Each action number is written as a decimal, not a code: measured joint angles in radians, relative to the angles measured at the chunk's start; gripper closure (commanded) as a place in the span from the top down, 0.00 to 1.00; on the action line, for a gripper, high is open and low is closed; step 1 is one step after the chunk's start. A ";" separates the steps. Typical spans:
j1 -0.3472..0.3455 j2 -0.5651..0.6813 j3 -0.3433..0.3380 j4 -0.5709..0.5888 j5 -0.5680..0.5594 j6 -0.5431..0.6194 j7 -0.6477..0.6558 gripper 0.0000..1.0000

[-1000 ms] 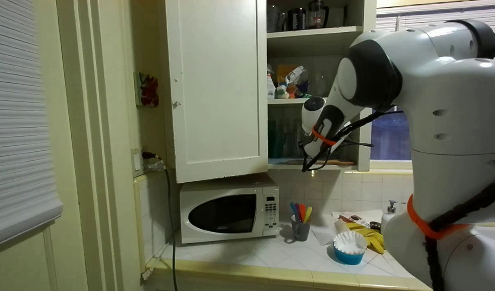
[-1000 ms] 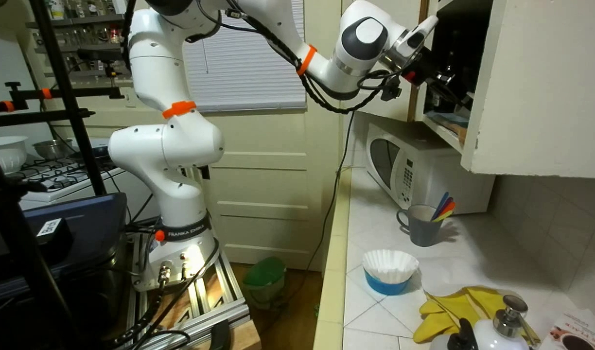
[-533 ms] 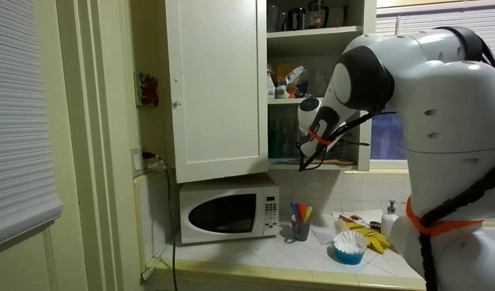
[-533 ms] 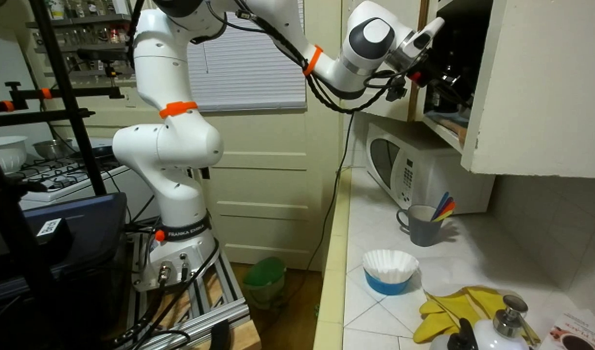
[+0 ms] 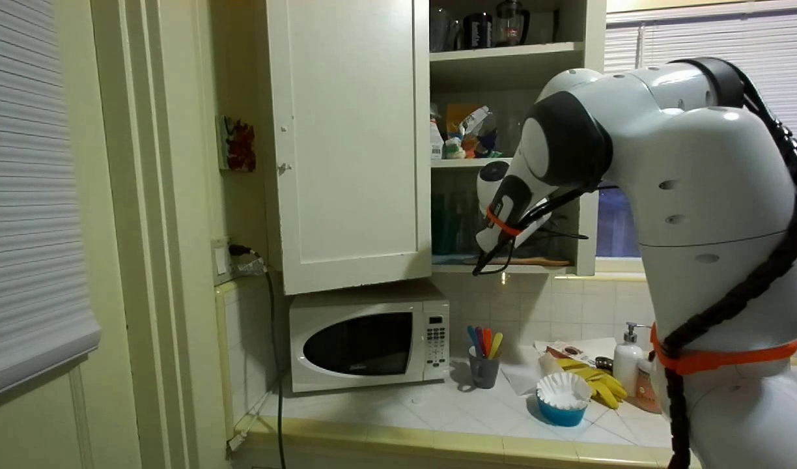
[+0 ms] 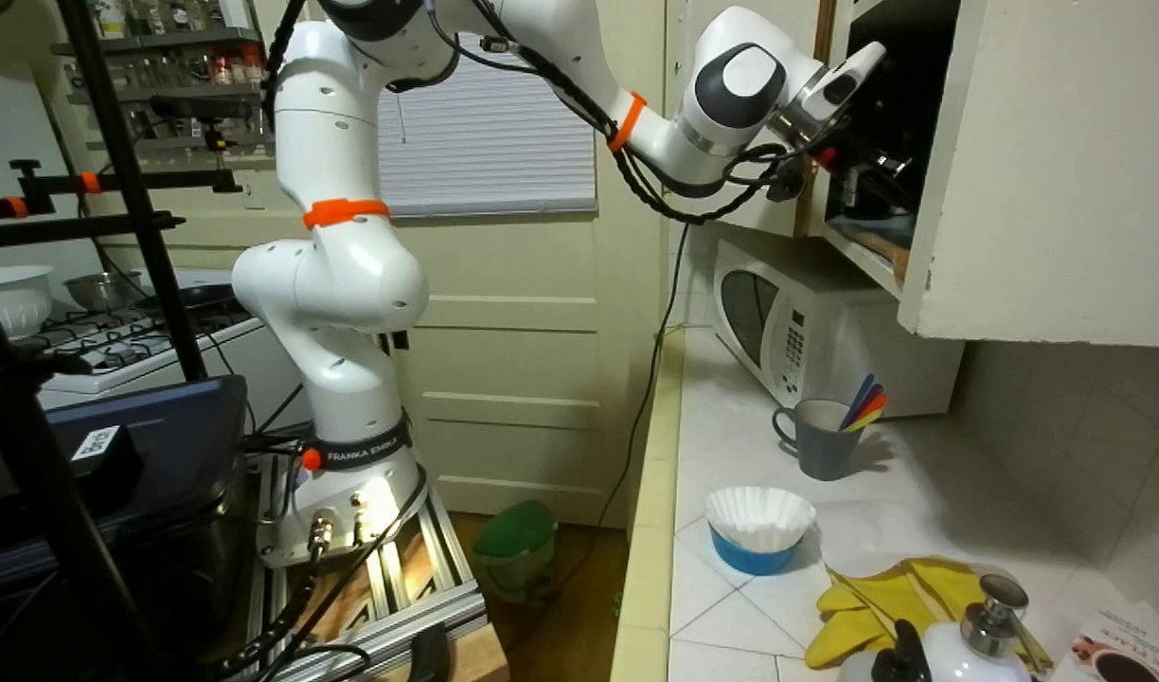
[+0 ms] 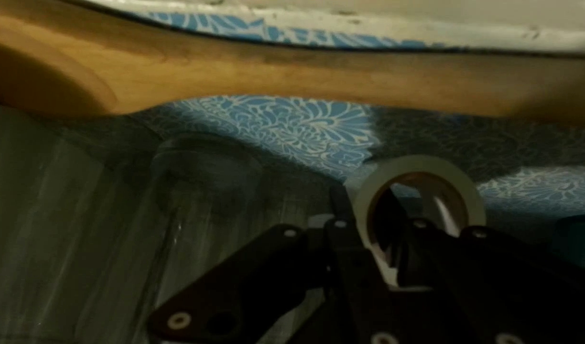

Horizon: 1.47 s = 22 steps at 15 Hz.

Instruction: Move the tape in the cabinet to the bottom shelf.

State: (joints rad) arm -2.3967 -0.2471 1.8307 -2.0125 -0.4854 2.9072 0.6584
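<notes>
The white cabinet (image 5: 356, 143) has its panelled door open; its side shows in an exterior view (image 6: 1043, 170). My gripper (image 6: 887, 180) is inside the lowest compartment, just above the bottom shelf (image 6: 868, 258). In the wrist view the gripper (image 7: 366, 205) is shut on the wall of a pale tape roll (image 7: 419, 164), one finger outside the ring and one through its hole. The bottom shelf shows there with a blue-and-white patterned liner (image 7: 311, 124). I cannot tell whether the tape touches the shelf. The tape cannot be made out in the exterior views.
A long wooden piece (image 7: 273, 79) lies along the shelf's front edge. Dim clear glassware (image 7: 206, 167) stands beside the gripper. A green item (image 7: 579, 239) is at the right. Below are a microwave (image 5: 369, 345), a mug (image 5: 483, 371) and a blue bowl (image 5: 561, 413).
The arm has moved further into the cabinet and slightly down. In the exterior views the hand shifts left and right respectively, and the elbow lowers.
</notes>
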 measured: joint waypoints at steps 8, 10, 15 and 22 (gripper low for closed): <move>-0.057 -0.054 0.060 0.026 0.178 -0.026 -0.129 1.00; -0.057 -0.053 0.054 0.032 0.194 -0.026 -0.137 1.00; -0.057 -0.035 0.044 0.053 0.202 -0.058 -0.170 1.00; -0.057 -0.013 0.039 0.078 0.214 -0.123 -0.181 1.00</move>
State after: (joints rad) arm -2.4536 -0.2596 1.8701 -1.9348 -0.2717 2.7838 0.4774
